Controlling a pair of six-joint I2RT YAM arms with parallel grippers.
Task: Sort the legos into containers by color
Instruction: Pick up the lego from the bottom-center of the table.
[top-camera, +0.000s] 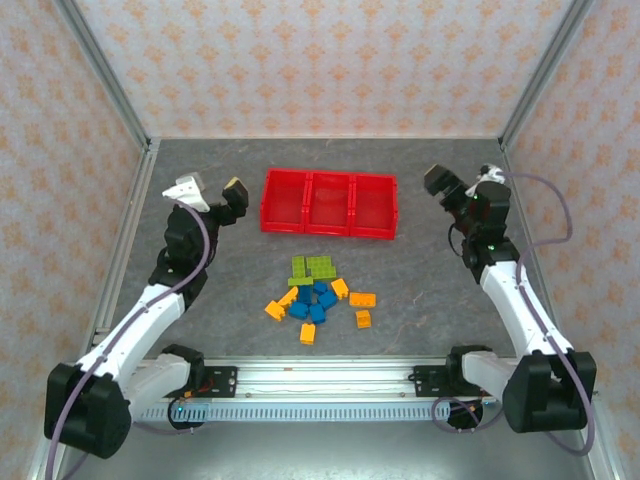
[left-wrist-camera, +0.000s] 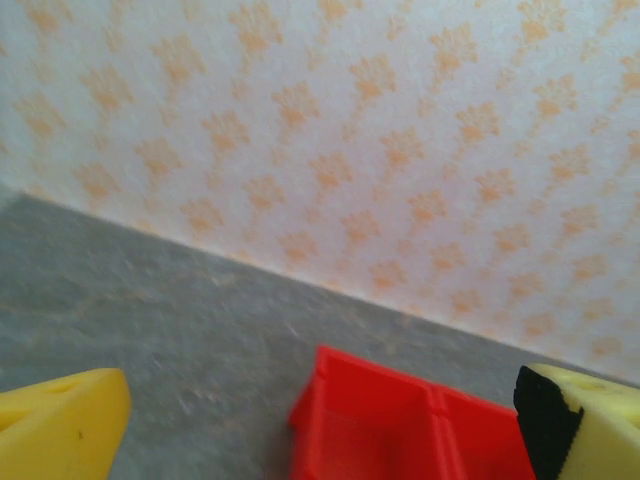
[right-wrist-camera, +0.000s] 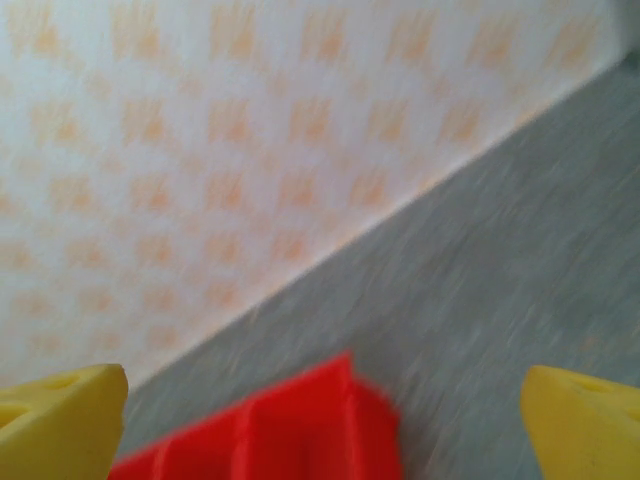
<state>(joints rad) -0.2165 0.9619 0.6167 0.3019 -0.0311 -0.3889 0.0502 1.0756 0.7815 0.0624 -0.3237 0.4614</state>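
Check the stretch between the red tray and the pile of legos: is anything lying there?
Nothing lies there. In the top view, bare grey tabletop runs from the red tray to the legos.

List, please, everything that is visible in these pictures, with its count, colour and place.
tray: one, bright red, three compartments with nothing in them, far middle of the table
lime green legos: about three, the pile's far side, toward the tray
blue legos: about five, the pile's middle
orange-yellow legos: about six, the pile's edges
table: one, grey
walls: white with orange pattern, around the table
rail: one, silver, near edge
left gripper: yellow fingers, open, holding nothing, left of the tray
right gripper: the same, right of the tray
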